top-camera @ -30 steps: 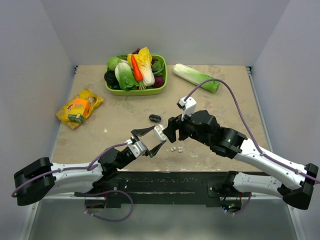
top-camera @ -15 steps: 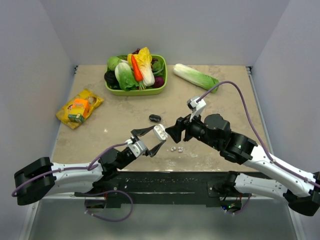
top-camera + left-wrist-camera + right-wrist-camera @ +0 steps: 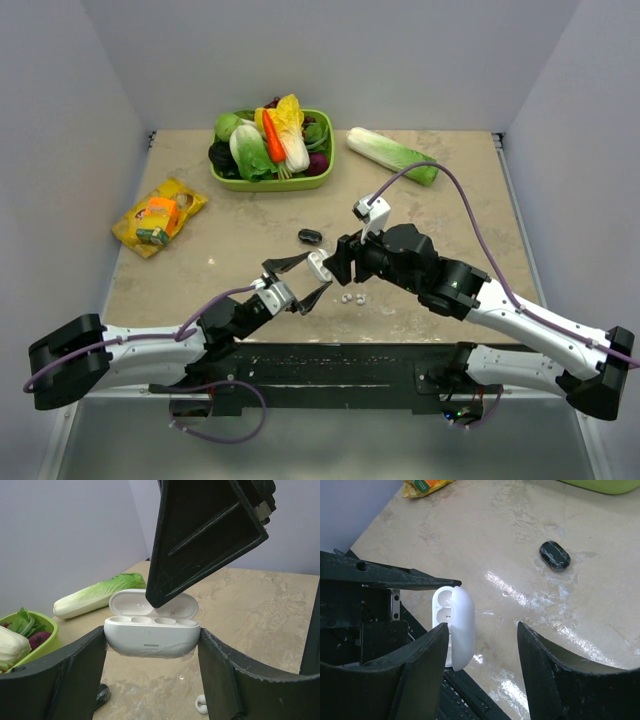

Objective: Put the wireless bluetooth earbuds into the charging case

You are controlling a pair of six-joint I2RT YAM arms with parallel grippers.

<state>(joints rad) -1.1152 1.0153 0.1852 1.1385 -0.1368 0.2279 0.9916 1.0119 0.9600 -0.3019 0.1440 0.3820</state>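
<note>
The right gripper (image 3: 484,630) has swung back in toward the charging case (image 3: 151,636). Half a second ago it sat higher and further to the right of the top view, and now it is again close against the case at centre frame. Its fingers stand apart with nothing between them but the edge of the raised lid. In the left wrist view one dark finger comes down from the top of the frame to the lid's rim, though I cannot tell whether it touches.

The left gripper (image 3: 316,272) has not shifted. It is clamped on the case body from both sides, holding it off the table with the lid hinged open and both sockets bare.

The wireless bluetooth earbuds (image 3: 347,298) lie together on the table just below and right of the case in the top view, untouched. No insertion has begun. The right gripper's return looks like a last check or push on the lid, and it must next drop to the buds — small targets for those fingers.

The black oval object (image 3: 555,556) sits apart, upper right in the right wrist view.
</note>
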